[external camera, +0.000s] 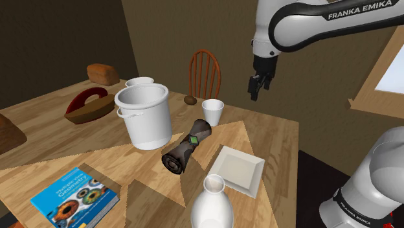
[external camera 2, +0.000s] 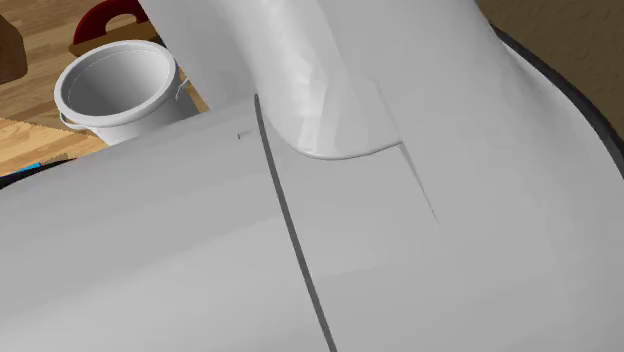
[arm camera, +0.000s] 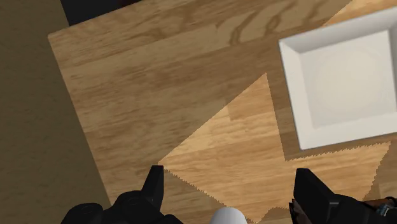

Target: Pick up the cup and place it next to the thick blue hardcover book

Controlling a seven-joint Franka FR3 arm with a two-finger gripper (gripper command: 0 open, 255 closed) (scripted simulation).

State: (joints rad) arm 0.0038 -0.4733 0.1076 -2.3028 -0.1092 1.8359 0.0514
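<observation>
Gripper (external camera: 259,89) fingers apart, gripping nothing, hangs over table (external camera: 280,133); white cup (external camera: 212,111) upright nr big empty pot (external camera: 144,118), square dish (external camera: 238,170) empty too

Square white plate (arm camera: 343,76) flat on counter (arm camera: 159,83), below tool (arm camera: 232,181), off to one side. Farther from tool: dark patterned cylinder (external camera: 186,148), big white pot (external camera: 144,116), white bottle (external camera: 211,204). Wooden chair (external camera: 204,71) beyond counter.
</observation>
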